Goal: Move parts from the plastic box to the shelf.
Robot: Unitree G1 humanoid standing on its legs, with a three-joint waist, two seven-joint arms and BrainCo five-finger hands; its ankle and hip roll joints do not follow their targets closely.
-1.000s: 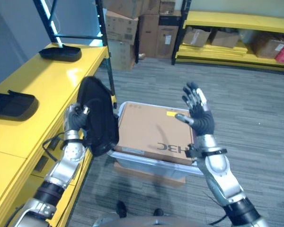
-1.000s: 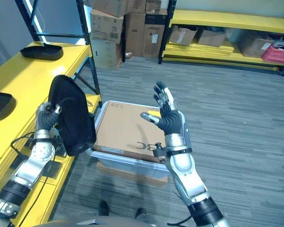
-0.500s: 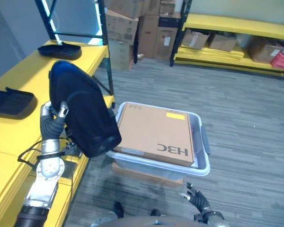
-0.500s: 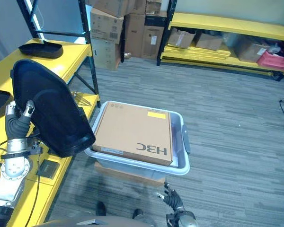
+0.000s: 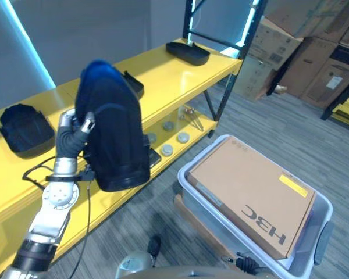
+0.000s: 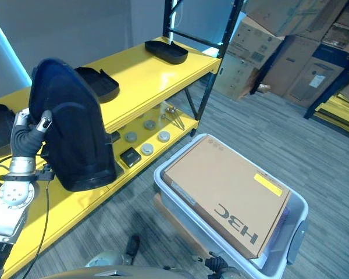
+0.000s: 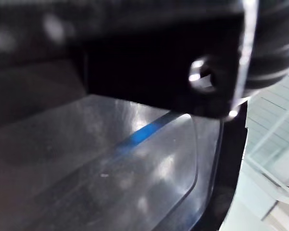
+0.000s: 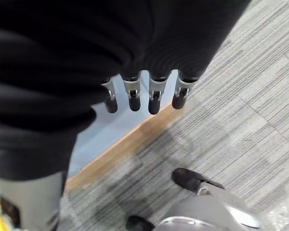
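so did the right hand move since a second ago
Yes. A second ago it was raised, open, above the cardboard box in the plastic box; now the right hand hangs low beside that bin, fingers pointing at the floor.

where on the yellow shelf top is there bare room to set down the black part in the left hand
The yellow shelf top is bare between the middle black tray and the far tray. The stretch by the near tray is tighter. The lower level is crowded with round discs. The left hand holds the black part.
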